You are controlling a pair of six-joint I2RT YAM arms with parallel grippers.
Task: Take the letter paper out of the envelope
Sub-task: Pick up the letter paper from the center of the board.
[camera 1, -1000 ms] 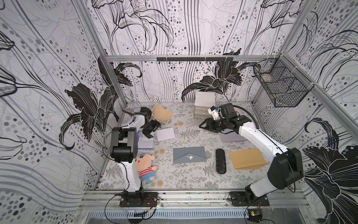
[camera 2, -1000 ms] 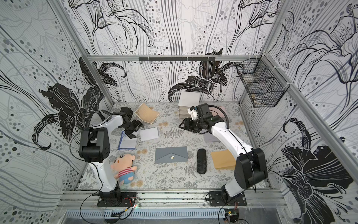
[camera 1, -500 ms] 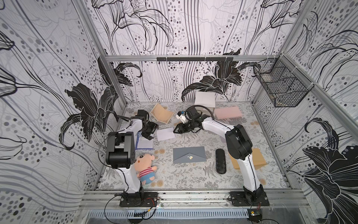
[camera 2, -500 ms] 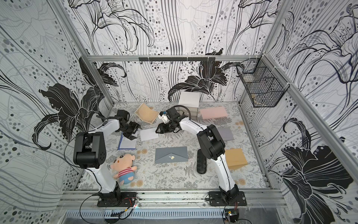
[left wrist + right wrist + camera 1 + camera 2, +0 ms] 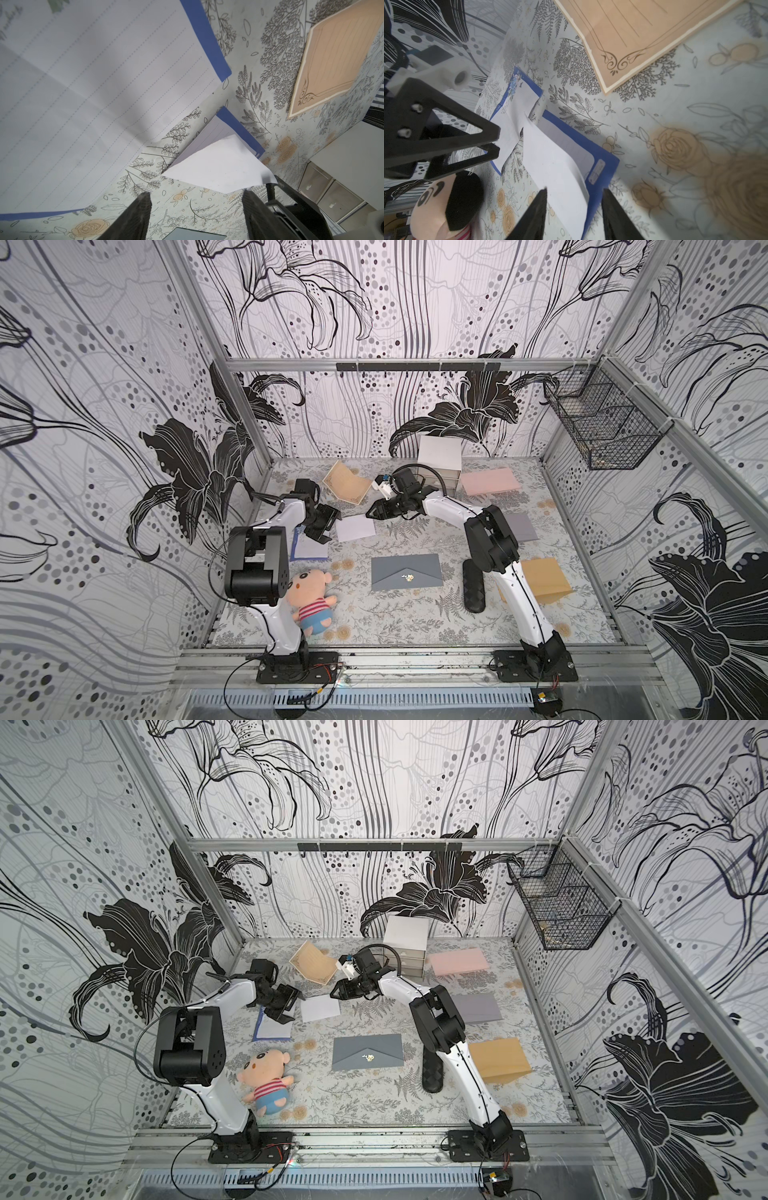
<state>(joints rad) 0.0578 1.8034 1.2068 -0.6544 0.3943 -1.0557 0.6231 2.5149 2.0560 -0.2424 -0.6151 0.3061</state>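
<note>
The white, blue-lined paper envelope (image 5: 355,528) lies back-left on the floral table (image 5: 415,614), a pale lined letter sheet (image 5: 566,143) inside its open mouth. The right gripper (image 5: 575,190) has its fingers spread astride the envelope's end. The left gripper (image 5: 196,192) gapes empty beside it.

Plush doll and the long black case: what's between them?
A slate-grey envelope with a gold seal lies flat between the plush doll and the black case; both top views show it.

Beside the blue-edged envelope (image 5: 607,166), the plush toy (image 5: 429,214) runs off the right wrist picture's edge, blurred; the envelope's label (image 5: 595,171) is too small to read. Beyond the envelope, the tan lined sheet (image 5: 633,31) is cropped too
</note>
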